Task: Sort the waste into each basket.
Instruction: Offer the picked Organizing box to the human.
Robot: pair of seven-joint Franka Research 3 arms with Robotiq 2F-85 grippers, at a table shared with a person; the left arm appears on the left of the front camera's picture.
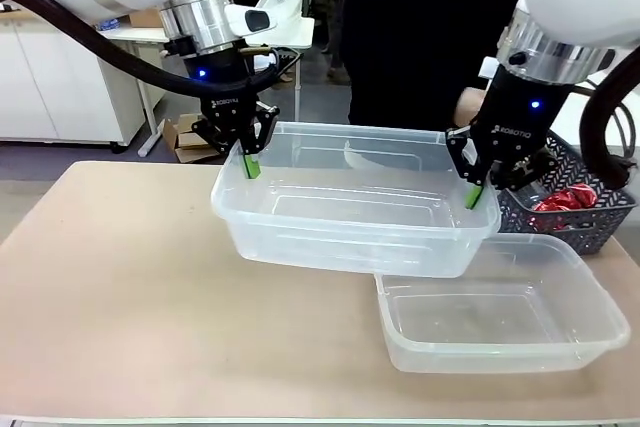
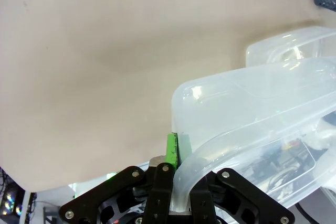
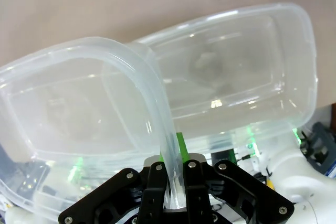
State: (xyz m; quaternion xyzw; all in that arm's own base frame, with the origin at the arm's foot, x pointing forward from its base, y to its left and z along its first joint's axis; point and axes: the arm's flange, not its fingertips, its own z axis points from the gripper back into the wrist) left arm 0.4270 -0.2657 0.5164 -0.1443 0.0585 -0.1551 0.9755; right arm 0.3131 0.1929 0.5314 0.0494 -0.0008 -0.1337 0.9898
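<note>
Both arms hold one clear basket [image 1: 340, 237] lifted off the table, tilted slightly. My left gripper [image 1: 248, 162] is shut on its left rim, and my right gripper [image 1: 478, 189] is shut on its right rim. The left wrist view has my left gripper [image 2: 178, 153] pinching the curved rim of the basket [image 2: 252, 103]. In the right wrist view my right gripper [image 3: 173, 153] clamps the rim of the same basket [image 3: 68, 108]. The second clear basket [image 1: 480, 322] rests on the table at the front right, partly under the lifted one. Red crushed cans [image 1: 562, 199] lie in a dark mesh basket.
The dark mesh basket [image 1: 590, 222] stands at the table's right edge, behind the second clear basket [image 3: 236, 66] [image 2: 283, 45]. A person in dark clothing [image 1: 420, 27] stands at the far side. The left half of the tan table [image 1: 120, 287] is bare.
</note>
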